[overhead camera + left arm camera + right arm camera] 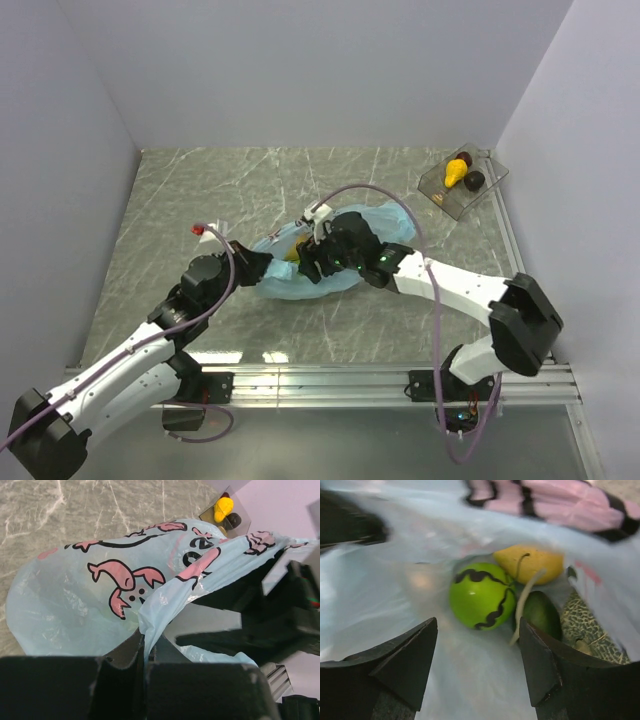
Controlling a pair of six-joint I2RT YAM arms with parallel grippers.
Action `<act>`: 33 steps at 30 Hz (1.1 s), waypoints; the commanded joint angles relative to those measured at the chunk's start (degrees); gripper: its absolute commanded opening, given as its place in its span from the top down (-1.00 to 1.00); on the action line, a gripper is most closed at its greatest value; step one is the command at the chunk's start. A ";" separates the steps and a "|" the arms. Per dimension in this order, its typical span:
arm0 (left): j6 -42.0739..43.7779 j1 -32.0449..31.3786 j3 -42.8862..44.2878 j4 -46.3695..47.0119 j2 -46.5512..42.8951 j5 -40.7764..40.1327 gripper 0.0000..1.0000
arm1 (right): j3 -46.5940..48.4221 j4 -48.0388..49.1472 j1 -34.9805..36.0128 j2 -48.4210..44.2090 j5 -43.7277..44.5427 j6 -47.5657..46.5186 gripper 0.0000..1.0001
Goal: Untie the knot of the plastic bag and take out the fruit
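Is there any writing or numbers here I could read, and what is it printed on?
Nothing reads clearly.
On the plastic bag: black rounded marks near the pink crab print, maybe letters or digits, creased and cut off by folds, unreadable.
On the clear tray: no label visible.

Nothing can be read for certain. The plastic bag carries bold black strokes in the upper middle of the left wrist frame (right of its pink crab print). They look like writing, but creases break them up.
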 commanded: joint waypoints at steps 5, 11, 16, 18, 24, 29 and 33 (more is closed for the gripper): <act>-0.36 0.24 -0.36 2.96 0.63 1.79 0.99 | 3.02 8.73 0.93 7.12 15.81 -2.08 -0.33; -0.36 0.24 -0.63 3.14 0.89 1.70 0.99 | 5.04 9.53 0.84 11.78 17.06 -2.34 -0.29; -0.27 0.15 -0.54 3.14 1.59 1.62 0.99 | 5.22 10.58 0.84 14.32 14.16 -2.17 -0.30; -0.18 0.24 -0.28 2.96 1.68 1.44 0.99 | 5.84 9.97 0.93 15.03 14.15 -1.91 -0.25; 0.34 0.15 0.34 2.43 1.95 -0.05 0.99 | 5.57 8.31 0.84 13.90 13.45 -2.43 0.73; 0.52 0.24 0.78 2.35 2.56 -1.02 0.99 | 7.85 3.04 0.84 6.78 7.48 -4.89 1.00; 1.05 0.24 1.30 2.26 2.91 -1.81 0.99 | 9.61 -2.06 0.93 0.11 4.23 -6.30 1.00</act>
